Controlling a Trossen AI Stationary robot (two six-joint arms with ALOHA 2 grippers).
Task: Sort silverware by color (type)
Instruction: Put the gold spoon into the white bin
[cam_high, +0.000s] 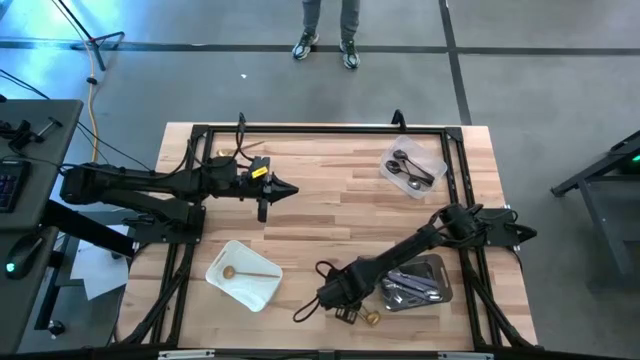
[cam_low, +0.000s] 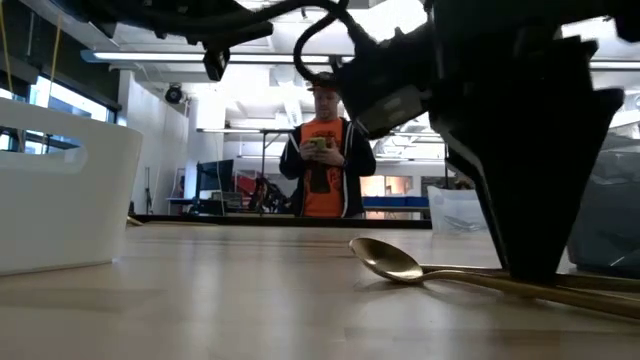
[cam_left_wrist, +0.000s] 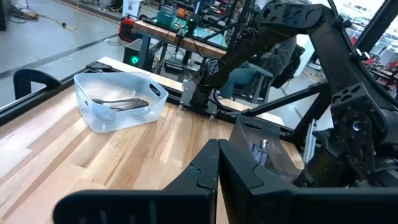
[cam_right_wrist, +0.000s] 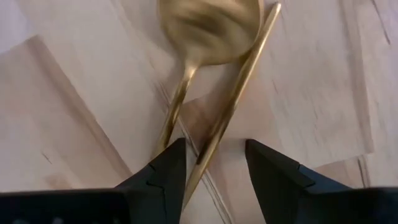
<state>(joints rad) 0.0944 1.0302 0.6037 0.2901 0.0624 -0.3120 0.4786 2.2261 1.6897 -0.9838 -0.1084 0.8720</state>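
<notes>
We judge sorting mostly done: trays hold pieces, while the right claw (cam_right_wrist: 214, 165), spread, straddles one of two gold utensils (cam_right_wrist: 217, 87) remaining on the desk (cam_high: 330, 200); left claw (cam_high: 290, 189) pressed together.

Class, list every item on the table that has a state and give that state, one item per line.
Left hand: shut, empty, above bare wood.
Right hand: open, straddling one of two gold utensils.
White tray: holds one gold spoon.
Far clear tray: holds dark spoons.
Near dark grey tray: holds silver utensils.
</notes>
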